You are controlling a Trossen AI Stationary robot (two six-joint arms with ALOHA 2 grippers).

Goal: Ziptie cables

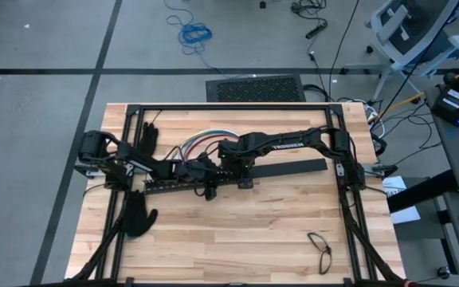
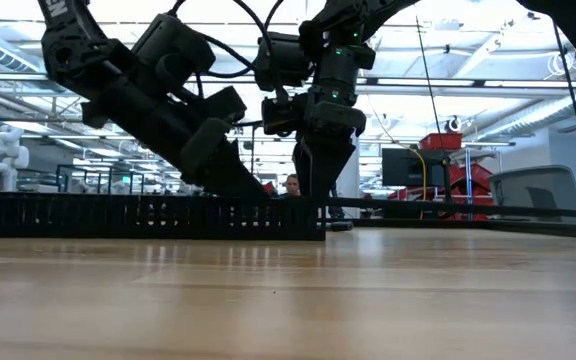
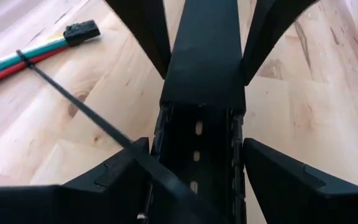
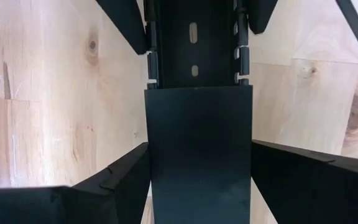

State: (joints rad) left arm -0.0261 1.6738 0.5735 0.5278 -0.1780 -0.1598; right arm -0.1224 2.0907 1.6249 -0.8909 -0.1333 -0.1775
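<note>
near the back of the light wooden tabletop (image 1: 237, 231), both claws straddle a long black slotted bar (image 1: 213, 182).

left claw (image 3: 197, 180) and right claw (image 4: 197, 180) stand spread around it, not clenched. the left wrist view shows the thin dark ziptie (image 3: 86, 109) running lengthwise from the red, green and white cables (image 3: 17, 65) toward the left claw.

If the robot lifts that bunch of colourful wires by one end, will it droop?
Probably it would droop. The bundle of thin red, green and white wires curves in a loop on the table in the high view, so it looks bendy. A thin dark ziptie already circles it, so the wires would likely lift together.
</note>
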